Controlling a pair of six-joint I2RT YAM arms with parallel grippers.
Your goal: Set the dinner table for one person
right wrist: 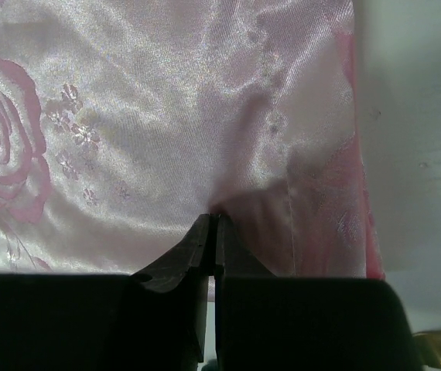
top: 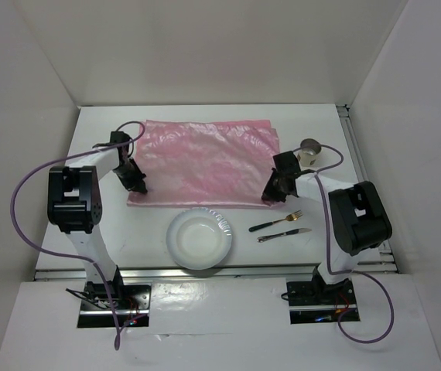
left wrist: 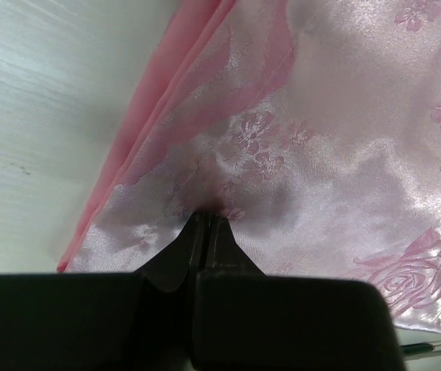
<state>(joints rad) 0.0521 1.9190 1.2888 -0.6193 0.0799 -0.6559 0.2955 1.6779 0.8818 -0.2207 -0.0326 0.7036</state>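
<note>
Both left gripper (left wrist: 207,219) and right gripper (right wrist: 211,219) clamp pink cloth (top: 205,158); plate (top: 198,238) nearby.

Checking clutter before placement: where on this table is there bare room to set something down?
Bare white tabletop lies along the far strip behind the pink rose-patterned satin cloth, and between the left arm and the round white plate. Crowded: near right, where black-handled gold fork, silver-handled knife and the right arm sit close together.
</note>
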